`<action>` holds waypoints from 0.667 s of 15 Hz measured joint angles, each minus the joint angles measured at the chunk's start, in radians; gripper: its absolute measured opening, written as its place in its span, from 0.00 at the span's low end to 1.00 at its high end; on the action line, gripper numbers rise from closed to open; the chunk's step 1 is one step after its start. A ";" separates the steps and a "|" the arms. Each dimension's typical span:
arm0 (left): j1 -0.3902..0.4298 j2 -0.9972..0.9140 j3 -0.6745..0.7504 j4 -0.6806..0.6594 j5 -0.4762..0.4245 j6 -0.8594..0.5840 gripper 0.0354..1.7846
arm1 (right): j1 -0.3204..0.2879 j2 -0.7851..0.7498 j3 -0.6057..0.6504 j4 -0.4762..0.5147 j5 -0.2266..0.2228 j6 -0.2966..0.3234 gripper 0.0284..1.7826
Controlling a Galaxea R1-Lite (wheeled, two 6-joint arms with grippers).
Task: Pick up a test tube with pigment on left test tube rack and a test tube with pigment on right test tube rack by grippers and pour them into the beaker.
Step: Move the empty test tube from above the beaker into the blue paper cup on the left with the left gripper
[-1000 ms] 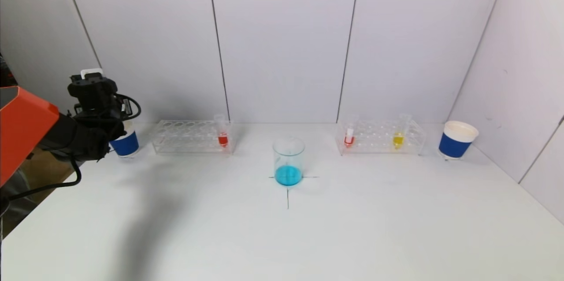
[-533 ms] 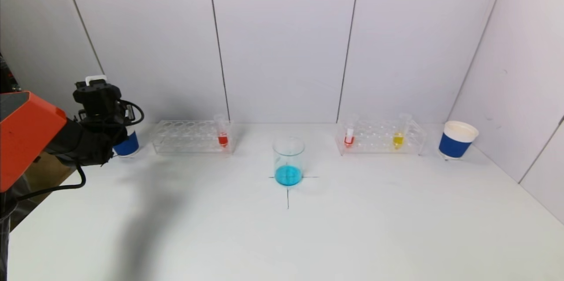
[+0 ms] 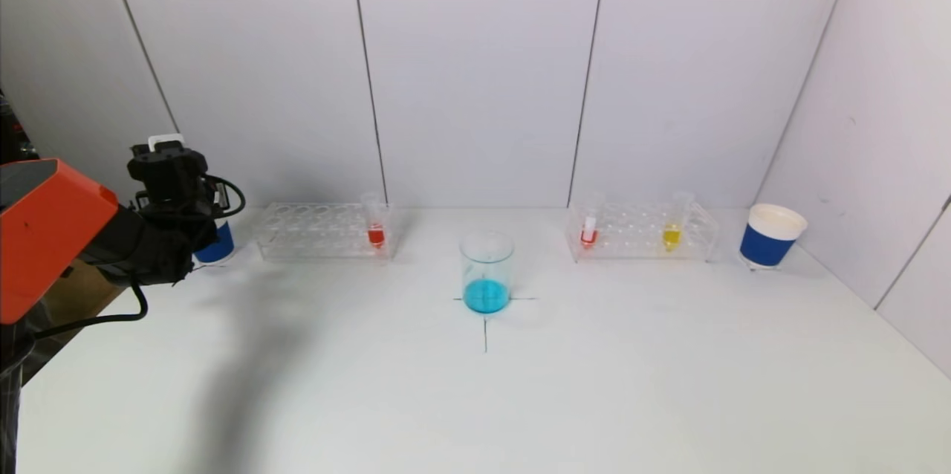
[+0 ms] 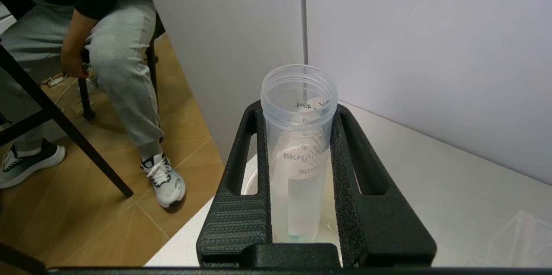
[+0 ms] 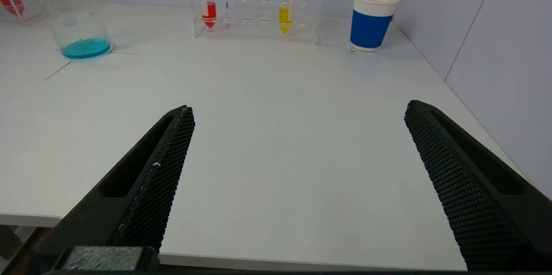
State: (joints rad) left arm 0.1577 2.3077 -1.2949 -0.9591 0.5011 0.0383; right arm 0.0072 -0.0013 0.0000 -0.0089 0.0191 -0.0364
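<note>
My left gripper (image 4: 298, 110) is shut on a clear test tube (image 4: 297, 158) that looks empty apart from a blue trace at its tip. It holds the tube upright in the left blue paper cup (image 3: 217, 245) at the table's far left. The glass beaker (image 3: 487, 273) at the centre holds blue liquid. The left rack (image 3: 312, 230) holds a red tube (image 3: 375, 227). The right rack (image 3: 639, 235) holds a red tube (image 3: 589, 229) and a yellow tube (image 3: 672, 230). My right gripper (image 5: 299, 107) is open and empty over the table's front edge.
A second blue paper cup (image 3: 771, 238) stands at the far right beside the right rack. White walls close the back and right side. A seated person (image 4: 112, 51) is beyond the table's left edge.
My left arm has moved down with the tube, lower into the left blue cup. Nothing else has moved.
</note>
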 joint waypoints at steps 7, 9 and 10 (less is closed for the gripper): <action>0.000 -0.001 0.006 0.000 0.000 0.000 0.22 | 0.000 0.000 0.000 0.000 0.000 0.000 0.99; 0.000 -0.003 0.006 0.001 0.001 0.001 0.22 | 0.000 0.000 0.000 0.000 0.000 0.000 0.99; 0.000 -0.003 0.006 0.000 0.000 0.001 0.23 | 0.000 0.000 0.000 0.000 0.000 0.000 0.99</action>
State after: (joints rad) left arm 0.1572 2.3043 -1.2887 -0.9587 0.5011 0.0394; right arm 0.0072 -0.0013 0.0000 -0.0089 0.0196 -0.0364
